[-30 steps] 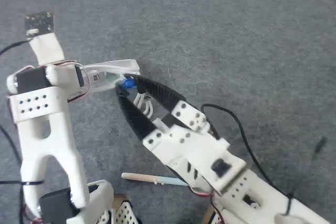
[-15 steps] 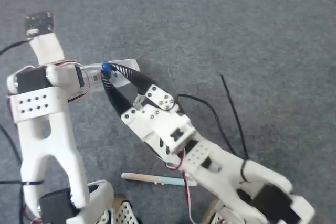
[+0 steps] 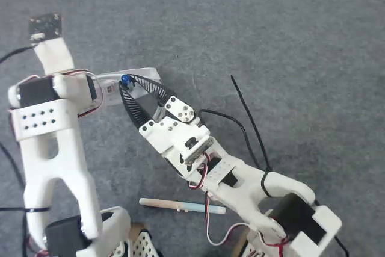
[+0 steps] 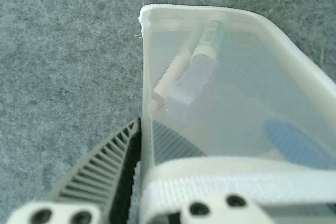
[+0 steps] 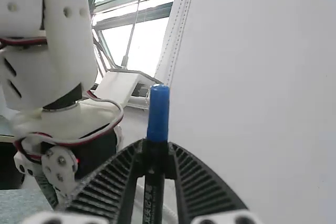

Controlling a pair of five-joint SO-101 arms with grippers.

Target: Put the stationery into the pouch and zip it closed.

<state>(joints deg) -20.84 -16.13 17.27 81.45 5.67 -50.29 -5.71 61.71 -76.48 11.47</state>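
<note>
Grey felt tabletop (image 3: 313, 58): left fingers (image 4: 113, 166) pinch the mesh pouch (image 4: 231, 108) holding pens (image 4: 207, 40); right fingers (image 5: 194, 182) pinch a blue-capped pen (image 5: 157, 111).

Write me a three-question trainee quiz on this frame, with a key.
1. True or false: the right end effector is shut on a blue-capped pen.
2. What holds the pouch? A) the left end effector B) a person's hand C) nothing
3. Fill in: the loose pen lies on the ____.
Key: 1 true; 2 A; 3 table.
</note>
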